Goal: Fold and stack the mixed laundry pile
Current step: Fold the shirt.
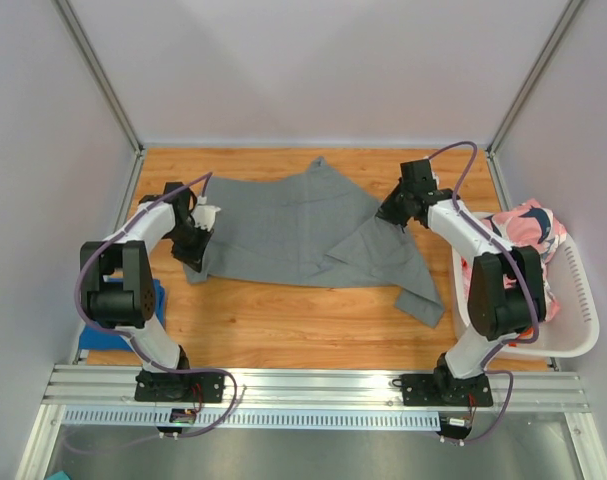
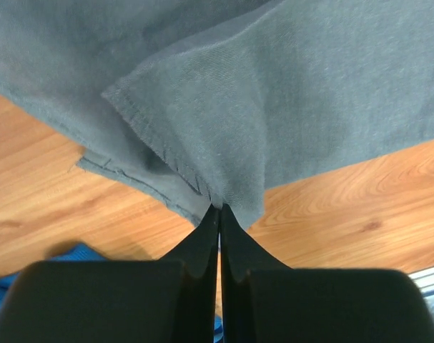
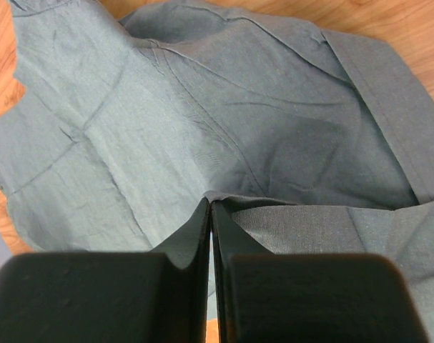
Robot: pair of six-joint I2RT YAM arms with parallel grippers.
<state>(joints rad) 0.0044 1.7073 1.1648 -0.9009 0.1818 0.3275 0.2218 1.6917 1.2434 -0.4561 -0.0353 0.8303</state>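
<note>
A long grey garment (image 1: 293, 230) lies spread over the back half of the wooden table (image 1: 283, 320). At its left edge my left gripper (image 1: 196, 240) is shut on a pinch of the grey cloth (image 2: 220, 153), with a hemmed corner lifted off the wood. My right gripper (image 1: 395, 212) is shut on a fold of the same grey garment (image 3: 224, 128) near its right side. A pink patterned garment (image 1: 528, 228) sits in the basket at the right. A bright blue cloth (image 1: 158, 300) lies by the left arm's base, mostly hidden.
The white slotted basket (image 1: 573, 320) stands at the table's right edge, beside the right arm. Aluminium frame posts (image 1: 98, 75) rise at the back corners. A metal rail (image 1: 313, 385) runs along the near edge. Bare wood shows between the garment and the rail.
</note>
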